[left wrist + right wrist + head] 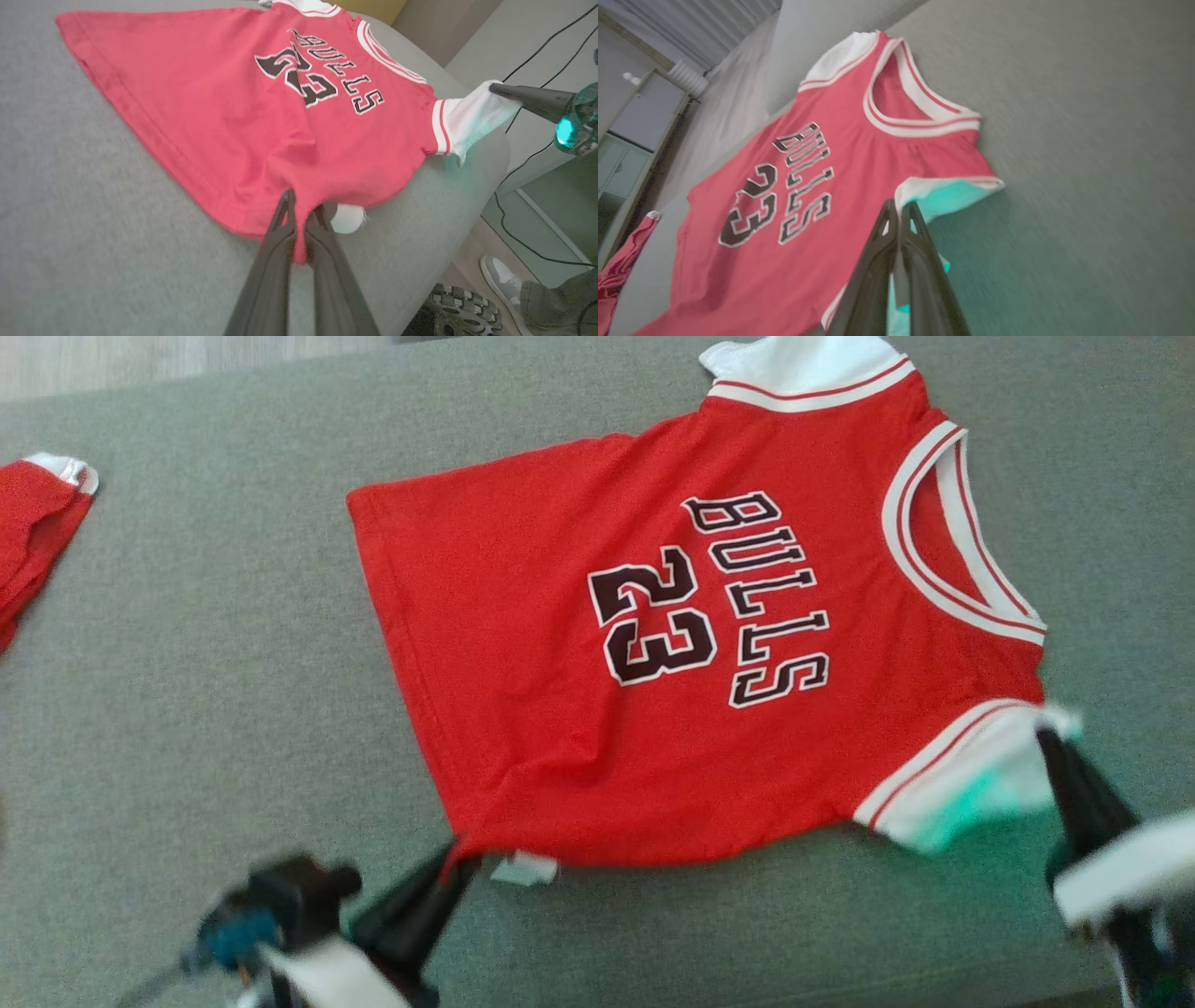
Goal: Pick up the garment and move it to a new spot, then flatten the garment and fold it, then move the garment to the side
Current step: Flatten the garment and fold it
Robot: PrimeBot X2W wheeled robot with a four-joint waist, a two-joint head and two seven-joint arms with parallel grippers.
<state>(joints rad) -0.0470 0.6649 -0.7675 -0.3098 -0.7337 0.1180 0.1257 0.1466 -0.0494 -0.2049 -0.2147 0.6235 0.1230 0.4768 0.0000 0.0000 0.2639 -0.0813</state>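
Both locked on: left claw (456, 861) clamps the hem corner of the red white-trimmed BULLS 23 jersey (504, 644), right claw (1047, 735) pinches its white sleeve over the grey cloth tabletop (205, 663).

Red jersey (523, 644) with white sleeves and red-striped white trim; black lettering (709, 597) "BULLS 23" outlined in white. Grey surface (205, 728) beneath. At nine o'clock, a second red garment (33, 523), white-edged.
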